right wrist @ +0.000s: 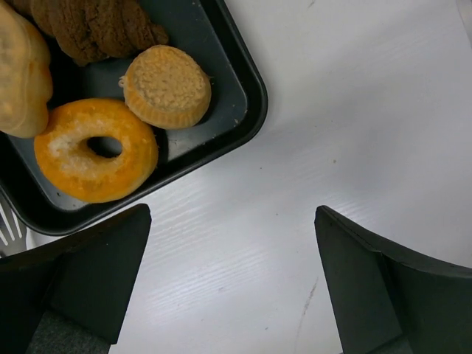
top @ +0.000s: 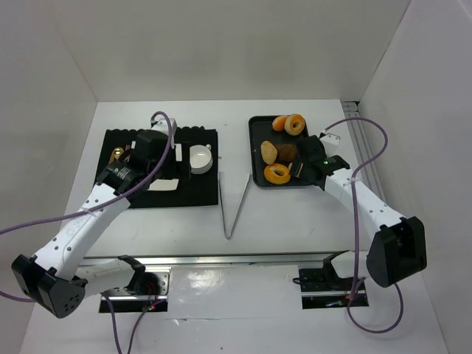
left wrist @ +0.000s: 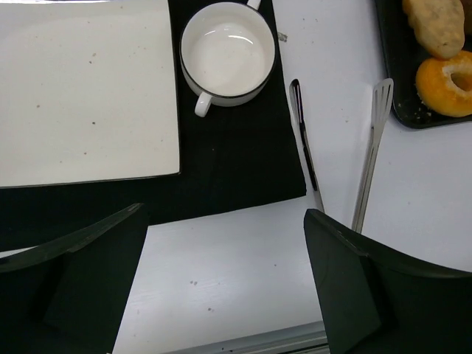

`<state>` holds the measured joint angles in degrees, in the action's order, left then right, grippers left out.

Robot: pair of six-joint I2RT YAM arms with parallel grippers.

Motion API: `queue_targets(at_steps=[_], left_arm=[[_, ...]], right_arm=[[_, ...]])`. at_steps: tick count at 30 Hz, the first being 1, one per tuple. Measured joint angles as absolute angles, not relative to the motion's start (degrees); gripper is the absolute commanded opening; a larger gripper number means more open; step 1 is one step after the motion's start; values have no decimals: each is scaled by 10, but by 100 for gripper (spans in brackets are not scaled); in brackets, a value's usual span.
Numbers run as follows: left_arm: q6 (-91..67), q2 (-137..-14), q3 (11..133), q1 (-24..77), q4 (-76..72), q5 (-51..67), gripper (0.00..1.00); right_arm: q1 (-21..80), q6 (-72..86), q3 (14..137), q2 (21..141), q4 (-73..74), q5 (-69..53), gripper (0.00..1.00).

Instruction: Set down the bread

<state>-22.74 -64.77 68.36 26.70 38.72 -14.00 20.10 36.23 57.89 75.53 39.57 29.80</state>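
Right gripper (right wrist: 232,214) is wide open w/ nothing in it, hanging over bare table (right wrist: 354,110) just off the corner of the dark tray (right wrist: 251,110). The bread (right wrist: 96,150), i.e. the golden-orange ring donut, lies flat in the tray's near left corner, right up against the tan bun (right wrist: 22,74) on one side and near a small round cake (right wrist: 166,87) on the other, w/ a dark cookie (right wrist: 96,29) further in. Imo it's light and squishy, prob crumbly on top, so a soft pinch only; a hard squeeze would dent the ring. Best hold looks like one finger down the hole and the other outside, on the side away from the bun. Straddling the whole ring could work too, but the tray rim is close, so not much room. Further out, tongs (left wrist: 372,147) lie on the table btw tray and black mat (left wrist: 236,162). Left gripper (left wrist: 223,214) is also spread wide and empty over the mat's near edge, w/ the white plate (left wrist: 81,88) and cup (left wrist: 228,51) ahead of it.
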Motion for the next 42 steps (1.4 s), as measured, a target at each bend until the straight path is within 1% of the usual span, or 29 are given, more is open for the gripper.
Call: queue_targets(at_steps=[5, 9, 10, 14, 18, 22, 24, 25, 26, 34, 36, 37, 40, 42], left_arm=[[-240, -657, 681, 269, 376, -129, 100], [-239, -711, 707, 307, 378, -147, 99], [-239, -729, 717, 319, 379, -147, 97], [-237, -801, 760, 359, 379, -134, 84], [-227, -872, 823, 383, 364, -100, 75], [-228, -971, 915, 399, 347, -51, 74], [-232, -1028, 969, 406, 338, -23, 74], [-234, -1054, 994, 408, 337, -8, 78], [-239, -1084, 1023, 411, 337, 8, 81], [-260, -1306, 1313, 423, 346, 70, 83], [-259, -1333, 1339, 424, 324, 77, 84], [-258, -1341, 1340, 424, 311, 79, 86], [-257, -1360, 1340, 424, 283, 80, 86], [-256, -1374, 1341, 424, 265, 78, 82]], right_arm=[[204, 362, 564, 714, 390, 298, 99], [204, 357, 564, 692, 389, 299, 99], [205, 354, 564, 691, 389, 298, 99], [205, 345, 564, 675, 395, 292, 99], [212, 351, 564, 609, 410, 312, 99], [220, 348, 564, 500, 412, 328, 99], [220, 345, 566, 469, 415, 337, 99], [220, 344, 571, 462, 418, 342, 99], [220, 342, 577, 462, 422, 345, 99], [220, 347, 596, 532, 481, 369, 99], [220, 349, 596, 519, 487, 370, 99], [220, 350, 596, 510, 487, 371, 99], [220, 351, 597, 468, 487, 373, 99], [220, 351, 603, 448, 487, 375, 99]])
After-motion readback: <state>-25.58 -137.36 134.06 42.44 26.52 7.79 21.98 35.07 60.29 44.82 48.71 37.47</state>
